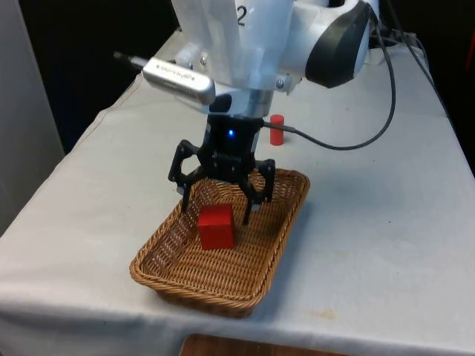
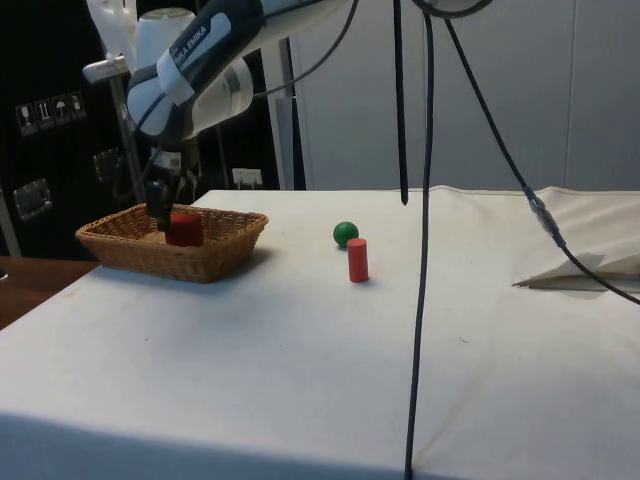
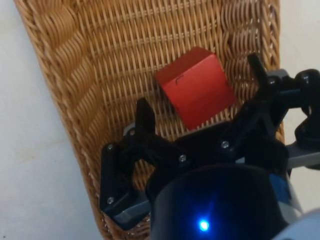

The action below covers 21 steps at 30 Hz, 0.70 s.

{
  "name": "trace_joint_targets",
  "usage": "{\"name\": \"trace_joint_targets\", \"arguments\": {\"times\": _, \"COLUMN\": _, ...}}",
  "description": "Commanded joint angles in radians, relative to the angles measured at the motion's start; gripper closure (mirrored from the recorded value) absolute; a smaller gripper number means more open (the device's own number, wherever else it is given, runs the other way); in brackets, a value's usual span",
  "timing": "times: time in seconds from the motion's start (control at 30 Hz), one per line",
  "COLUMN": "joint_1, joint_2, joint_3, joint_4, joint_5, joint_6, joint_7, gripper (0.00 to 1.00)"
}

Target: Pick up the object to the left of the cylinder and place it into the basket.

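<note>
A red cube [image 1: 216, 226] lies on the floor of the wicker basket [image 1: 286, 237], near the middle. My gripper [image 1: 217, 211] hangs open just above it, one finger on each side and neither touching the cube. From the wrist, the red cube [image 3: 197, 87] sits free between the spread fingers [image 3: 145, 117] on the basket's weave [image 3: 60, 60]. From the side, the gripper [image 2: 158, 222] dips inside the basket [image 2: 210, 262] next to the cube [image 2: 184, 229]. A red cylinder [image 1: 277, 129] stands upright on the cloth beyond the basket.
A green ball [image 2: 346, 234] rests close to the red cylinder [image 2: 358, 260]. A black cable [image 1: 349, 144] trails over the cloth past the cylinder, and more cables [image 2: 425, 200] hang down in the side view. The basket sits near the table's front edge.
</note>
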<state>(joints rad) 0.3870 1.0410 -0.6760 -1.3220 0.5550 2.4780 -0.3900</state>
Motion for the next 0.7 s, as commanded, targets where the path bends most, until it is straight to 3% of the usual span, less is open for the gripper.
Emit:
{"name": "trace_joint_targets", "arguments": {"times": 0.0, "joint_1": 0.005, "joint_2": -0.011, "joint_3": -0.004, "joint_4": -0.009, "joint_5": 0.001, "joint_6": 0.000, "joint_7": 0.002, "gripper": 0.00}}
{"name": "trace_joint_targets", "arguments": {"times": 0.1, "joint_1": 0.006, "joint_2": -0.019, "joint_3": -0.007, "joint_4": -0.007, "joint_5": 0.000, "joint_6": -0.003, "joint_7": 0.000, "gripper": 0.00}}
{"name": "trace_joint_targets", "arguments": {"times": 0.33, "joint_1": 0.028, "joint_2": -0.059, "joint_3": -0.036, "joint_4": -0.020, "joint_5": -0.005, "joint_6": -0.020, "joint_7": 0.007, "gripper": 0.00}}
{"name": "trace_joint_targets", "arguments": {"times": 0.37, "joint_1": 0.023, "joint_2": -0.053, "joint_3": -0.031, "joint_4": -0.014, "joint_5": 0.000, "joint_6": -0.015, "joint_7": 0.002, "gripper": 0.00}}
{"name": "trace_joint_targets", "arguments": {"times": 0.4, "joint_1": 0.033, "joint_2": -0.067, "joint_3": -0.043, "joint_4": -0.019, "joint_5": -0.005, "joint_6": -0.026, "joint_7": 0.008, "gripper": 0.00}}
{"name": "trace_joint_targets", "arguments": {"times": 0.67, "joint_1": 0.055, "joint_2": -0.098, "joint_3": -0.073, "joint_4": -0.019, "joint_5": -0.008, "joint_6": -0.047, "joint_7": 0.012, "gripper": 0.00}}
